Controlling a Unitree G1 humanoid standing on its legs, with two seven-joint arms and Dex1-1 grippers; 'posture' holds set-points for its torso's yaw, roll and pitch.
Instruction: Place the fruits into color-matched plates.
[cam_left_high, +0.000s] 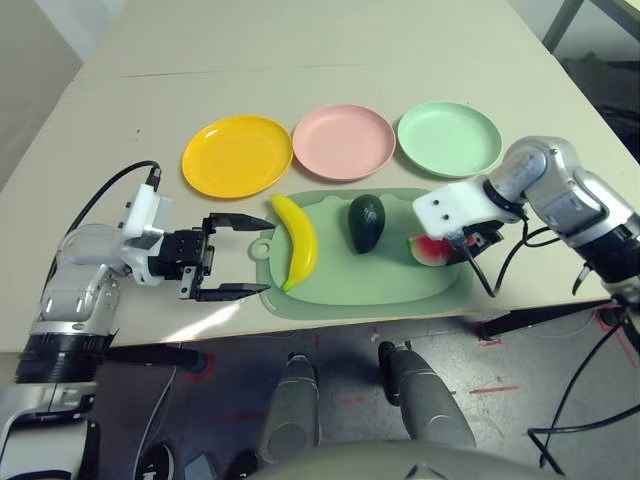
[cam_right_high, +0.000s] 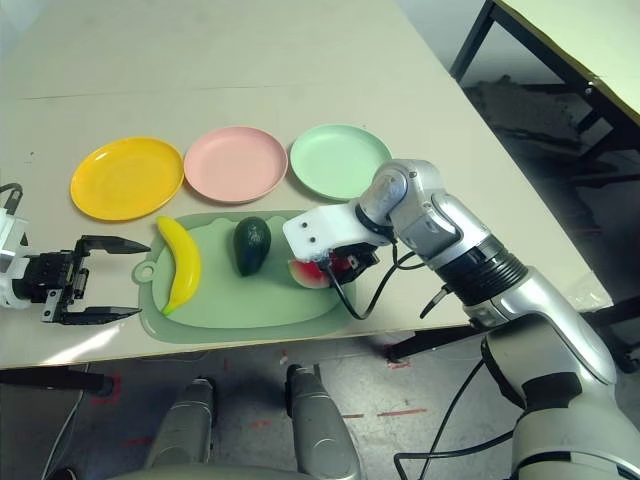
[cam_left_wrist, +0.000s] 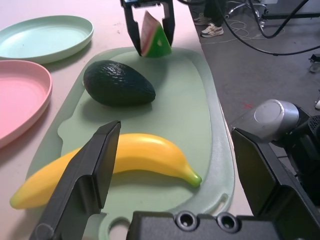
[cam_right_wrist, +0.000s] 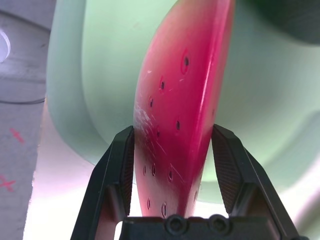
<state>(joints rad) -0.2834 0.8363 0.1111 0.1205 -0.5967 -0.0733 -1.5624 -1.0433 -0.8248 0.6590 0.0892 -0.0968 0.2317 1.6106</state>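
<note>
A: What's on the beige counter (cam_left_high: 330, 60)?

B: Three plates in a row: yellow plate (cam_left_high: 237, 155), pink plate (cam_left_high: 343, 141), mint plate (cam_left_high: 449, 138). In front of them lies a green mat (cam_left_high: 390, 280) with the banana (cam_left_high: 298, 241) and avocado (cam_left_high: 366, 222) on it.

A: And the watermelon wedge (cam_right_wrist: 175, 115)?

B: Pinched between the fingers of the right claw (cam_right_wrist: 172, 150), over the mat's right end.

A: The left claw (cam_left_high: 228, 258)?

B: Spread wide and holding nothing, just beside the mat's left edge, pointing toward the banana.
</note>
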